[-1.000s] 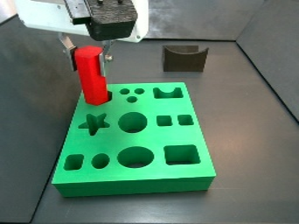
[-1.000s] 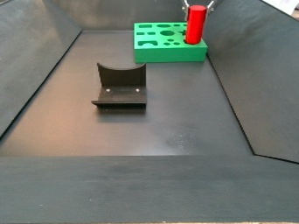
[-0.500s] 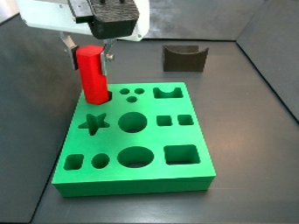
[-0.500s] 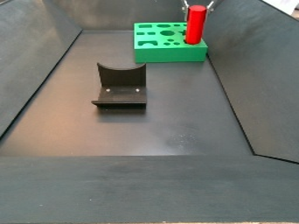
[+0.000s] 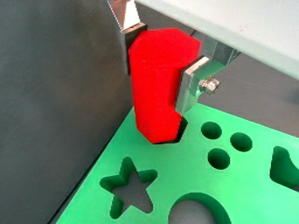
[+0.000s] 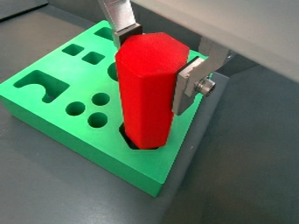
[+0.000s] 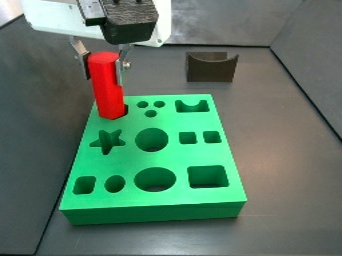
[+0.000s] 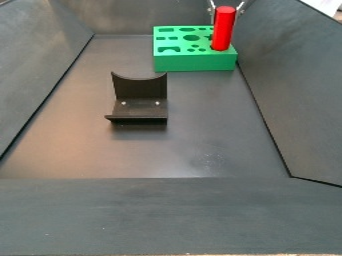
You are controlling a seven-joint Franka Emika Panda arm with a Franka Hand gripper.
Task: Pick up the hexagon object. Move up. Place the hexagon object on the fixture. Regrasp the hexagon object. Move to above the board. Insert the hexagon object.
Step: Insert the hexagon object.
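The task looks almost finished: the hexagon object stands upright with its lower end still over the hexagon hole at a corner of the board, as both wrist views show. The gripper is above that corner and its two silver fingers press the peg's upper part from both sides, so it is gripping the peg. I judge that what is left is to push the peg down into the hole and let go. The fixture stands empty, well apart from the board. The floor is dark, smooth and bare, with dark sloped walls around it.
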